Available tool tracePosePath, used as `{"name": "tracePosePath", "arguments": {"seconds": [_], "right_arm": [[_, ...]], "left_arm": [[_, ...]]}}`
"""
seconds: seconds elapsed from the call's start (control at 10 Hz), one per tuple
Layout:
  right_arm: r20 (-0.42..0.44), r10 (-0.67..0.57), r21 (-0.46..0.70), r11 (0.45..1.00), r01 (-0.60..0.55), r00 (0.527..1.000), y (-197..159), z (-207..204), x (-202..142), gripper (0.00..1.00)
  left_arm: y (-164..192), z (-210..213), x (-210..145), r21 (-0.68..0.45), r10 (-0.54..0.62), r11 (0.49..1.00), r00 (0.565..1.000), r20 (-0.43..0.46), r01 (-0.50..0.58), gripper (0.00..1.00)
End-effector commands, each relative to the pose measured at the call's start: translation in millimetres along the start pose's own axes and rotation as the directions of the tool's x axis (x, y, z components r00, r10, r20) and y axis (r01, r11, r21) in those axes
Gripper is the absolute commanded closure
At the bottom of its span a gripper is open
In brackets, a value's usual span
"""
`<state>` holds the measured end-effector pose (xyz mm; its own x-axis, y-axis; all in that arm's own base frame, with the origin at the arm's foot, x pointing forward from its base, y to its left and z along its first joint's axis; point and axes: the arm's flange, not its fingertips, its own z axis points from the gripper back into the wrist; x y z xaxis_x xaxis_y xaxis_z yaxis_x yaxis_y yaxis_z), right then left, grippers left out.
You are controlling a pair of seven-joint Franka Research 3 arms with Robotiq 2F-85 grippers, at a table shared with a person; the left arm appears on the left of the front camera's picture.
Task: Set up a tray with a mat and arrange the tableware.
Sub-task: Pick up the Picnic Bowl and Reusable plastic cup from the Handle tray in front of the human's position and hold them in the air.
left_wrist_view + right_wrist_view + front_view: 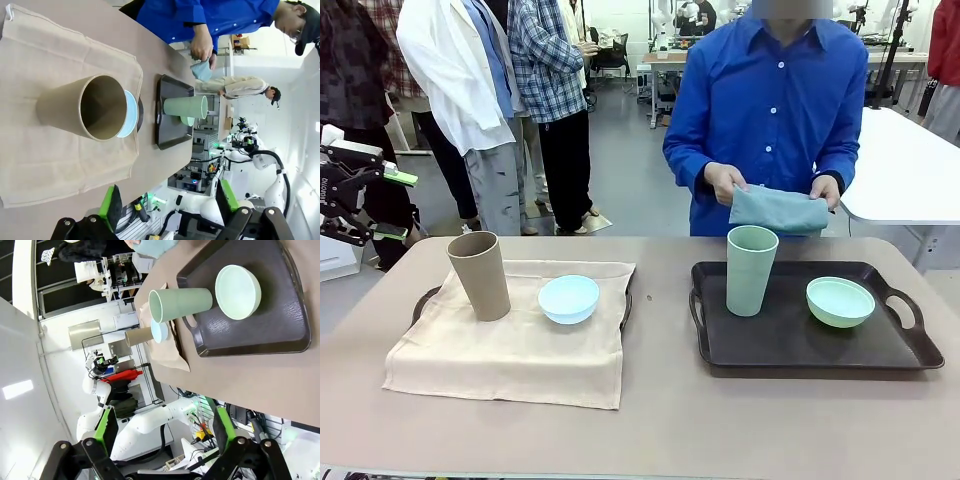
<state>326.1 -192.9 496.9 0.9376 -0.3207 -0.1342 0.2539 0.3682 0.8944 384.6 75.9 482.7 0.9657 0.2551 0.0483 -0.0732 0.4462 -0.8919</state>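
On the left, a beige mat [515, 335] covers a dark tray [423, 301]. On the mat stand the tan cup [480, 275] and the light blue bowl [568, 298]. The bare dark tray [790, 340] on the right holds the pale green cup [751, 270] and the pale green bowl [840, 301]. My left gripper [406, 205] hangs open off the table's far left edge, looking at the tan cup [85, 107]. My right gripper [165, 430] is open too, off the table's right side, looking across at the pale green cup [182, 304] and pale green bowl [238, 292].
A person in a blue shirt stands at the far side, both hands holding a folded teal cloth [780, 210] above the table edge behind the right tray. Other people stand at the back left. A white table [910, 170] sits at the back right.
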Motion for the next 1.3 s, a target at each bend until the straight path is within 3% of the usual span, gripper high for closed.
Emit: {"name": "tracePosePath", "arguments": {"seconds": [0.0, 1.0, 1.1, 1.2], "right_arm": [[0.002, 0.005, 0.007, 1.000, -0.005, 1.000, 2, 0, 2, 0.00], [0.002, 0.005, 0.007, 1.000, -0.005, 1.000, 2, 0, 2, 0.00], [0.000, 0.000, 0.000, 1.000, 0.000, 1.000, 0, 0, 0, 0.00], [-0.006, 0.021, -0.050, 0.998, -0.022, 1.000, 5, -3, 0, 0.00]], "left_arm": [[0, 2, 1, -0.007, 0.024, 1.000, 1.000, 0.015, -0.024, 0.00], [0, 2, 1, -0.007, 0.024, 1.000, 1.000, 0.015, -0.024, 0.00], [1, 1, 0, -0.001, 0.009, 1.000, 1.000, 0.003, -0.009, 0.00], [-20, -10, 0, 0.029, -0.058, 0.998, 0.998, 0.013, 0.058, 0.00]]}}
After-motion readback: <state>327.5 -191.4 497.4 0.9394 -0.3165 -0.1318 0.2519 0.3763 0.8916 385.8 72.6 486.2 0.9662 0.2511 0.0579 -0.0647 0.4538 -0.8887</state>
